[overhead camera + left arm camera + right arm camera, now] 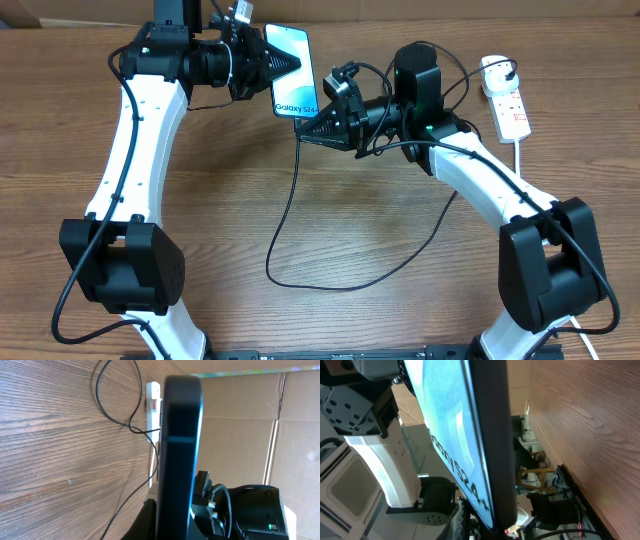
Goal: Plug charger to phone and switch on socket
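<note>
The phone (293, 92) is held off the table at the back centre, screen up, with "Galaxy S24" at its near end. My left gripper (287, 65) is shut on its left side. In the left wrist view the phone's dark edge (180, 450) fills the middle beside one finger (150, 522). My right gripper (304, 126) is shut at the phone's near end, where the charger cable (285, 215) starts and loops over the table. The connector tip is hidden. The right wrist view shows the screen (445, 420) close up. The white socket (510, 105) lies at the far right.
The right arm's black wrist (420, 75) stands between the phone and the socket. The charger's cable runs past it to a white plug head (496, 68) on the socket. A cardboard wall (240, 435) rises behind the table's far edge.
</note>
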